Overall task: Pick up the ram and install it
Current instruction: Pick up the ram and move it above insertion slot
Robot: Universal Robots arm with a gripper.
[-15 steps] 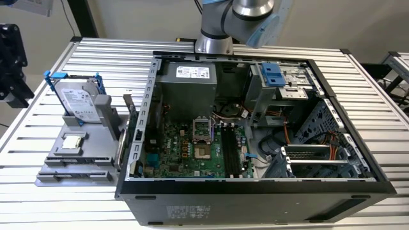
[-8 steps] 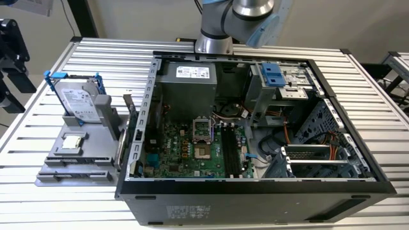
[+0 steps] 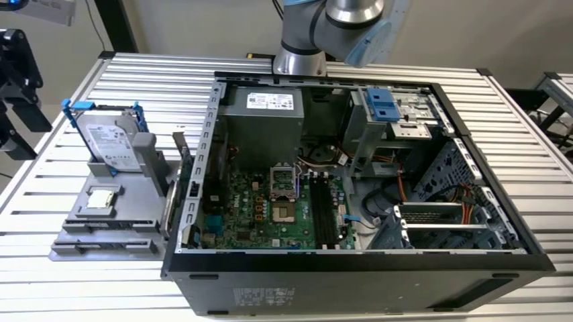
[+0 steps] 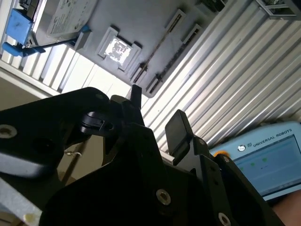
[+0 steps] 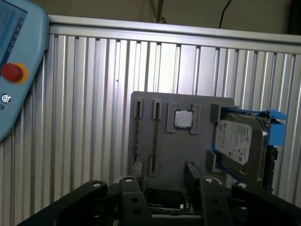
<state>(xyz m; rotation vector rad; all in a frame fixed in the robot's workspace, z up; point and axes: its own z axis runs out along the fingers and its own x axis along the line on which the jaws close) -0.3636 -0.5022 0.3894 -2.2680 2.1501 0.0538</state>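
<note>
The ram (image 5: 155,137) looks like a thin dark stick standing on edge in a long slot of the grey holder (image 5: 178,150), beside the small square chip (image 5: 183,118). In the second wrist view the ram (image 4: 160,47) is a narrow line on that holder (image 4: 141,23). My gripper (image 5: 164,172) hangs well above the holder, open, with nothing between its black fingers (image 4: 176,128). In the exterior view the holder (image 3: 107,228) lies on the table at the left of the open computer case (image 3: 358,268). The black memory slots (image 3: 324,211) sit on the green motherboard inside.
A silver hard drive in a blue frame (image 3: 112,137) stands upright at the holder's far end. The arm's base (image 3: 300,60) rises behind the case. A light blue teach pendant (image 5: 14,70) lies on the ribbed metal table (image 5: 84,117). Drive cages and cables crowd the case's right half.
</note>
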